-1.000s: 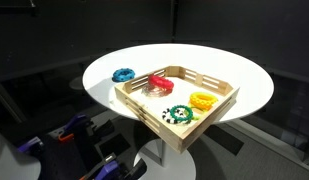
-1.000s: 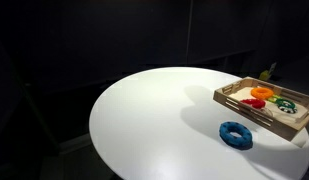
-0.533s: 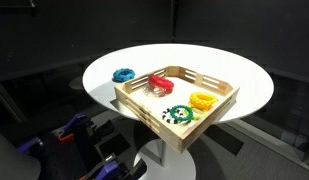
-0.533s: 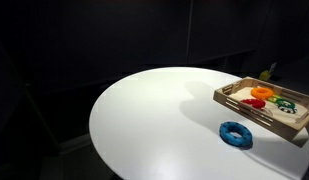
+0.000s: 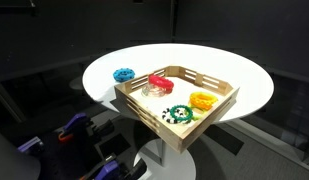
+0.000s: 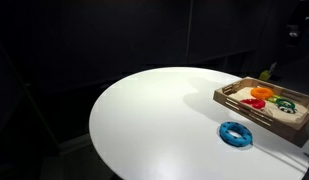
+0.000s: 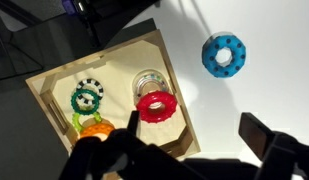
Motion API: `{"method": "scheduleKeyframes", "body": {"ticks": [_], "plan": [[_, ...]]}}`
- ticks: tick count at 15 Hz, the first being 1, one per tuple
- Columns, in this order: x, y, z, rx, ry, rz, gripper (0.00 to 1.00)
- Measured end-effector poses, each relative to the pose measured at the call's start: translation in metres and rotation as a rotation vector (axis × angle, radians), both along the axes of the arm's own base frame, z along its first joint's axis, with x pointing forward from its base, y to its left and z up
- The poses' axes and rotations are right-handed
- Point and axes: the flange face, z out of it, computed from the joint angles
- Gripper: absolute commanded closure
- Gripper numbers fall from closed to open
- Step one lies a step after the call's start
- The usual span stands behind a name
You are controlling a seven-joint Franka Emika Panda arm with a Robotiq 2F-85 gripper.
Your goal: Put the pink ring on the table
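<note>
Dark room, with a lit round white table (image 5: 244,72) on a pedestal; a square wooden tray (image 5: 144,108) sits on the top. Arm pose: the wrist points straight down, its camera looking onto the tray from above. The gripper (image 7: 179,150) hangs over the tray wall at the bottom of the wrist view, touching nothing. Its fingers (image 7: 262,135) stand wide apart with nothing between them. The pink ring (image 7: 171,108) lies inside the tray, just beside the wall that faces the blue ring (image 7: 211,58). The blue ring is out on the bare tabletop, near the tray but clear of it. The pink ring is round (no long axis to note) and its hole faces up at the wrist camera. Its rim meets a clear ring (image 7: 139,80); touching or overlapping, cannot tell. A green-and-white ring (image 7: 76,100) and a yellow-orange ring (image 7: 96,128) share the tray. Only the wrist view and one exterior view show the gripper. Both exterior views give most of the table's outline, with the pink ring (image 5: 159,80) low behind the tray wall.
</note>
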Motion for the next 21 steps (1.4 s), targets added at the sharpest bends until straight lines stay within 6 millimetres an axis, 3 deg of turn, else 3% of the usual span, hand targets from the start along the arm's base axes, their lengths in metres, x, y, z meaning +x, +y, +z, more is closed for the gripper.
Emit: {"method": "scheduleKeyframes", "body": {"ticks": [7, 14, 21], "plan": [[0.037, -0.028, -0.067, -0.064, 0.052, -0.144, 0.00], [0.054, -0.043, -0.128, -0.116, 0.118, -0.233, 0.00], [0.055, -0.046, -0.134, -0.112, 0.130, -0.240, 0.00]]}}
